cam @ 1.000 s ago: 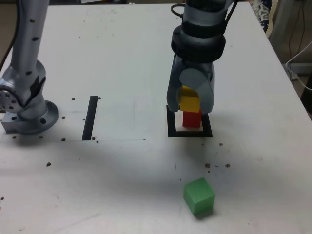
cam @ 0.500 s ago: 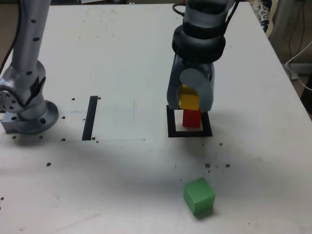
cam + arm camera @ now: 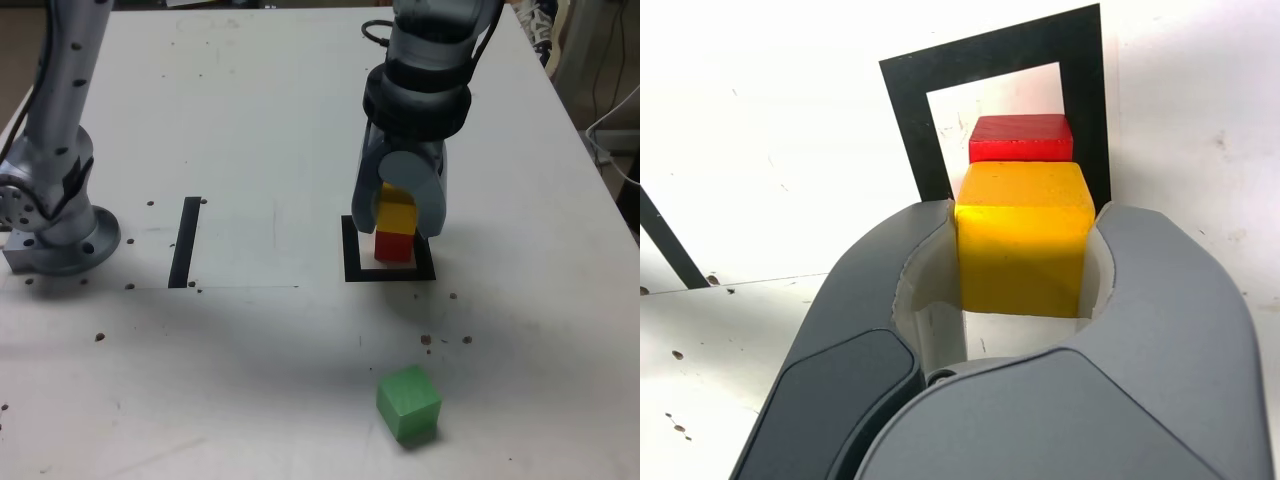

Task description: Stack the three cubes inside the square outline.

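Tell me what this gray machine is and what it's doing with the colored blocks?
It's a robot arm with a claw called a gripper at its end. One picture comes from a camera looking at the whole table. The other comes from a camera on the robot's wrist, so you see the claw up close. The claw is squeezing a yellow cube right over a red cube. The red cube sits inside a black square outline. A green cube waits alone on the table, nearer the camera. A black strip lies toward the exterior view's left, beside the arm's gray base.
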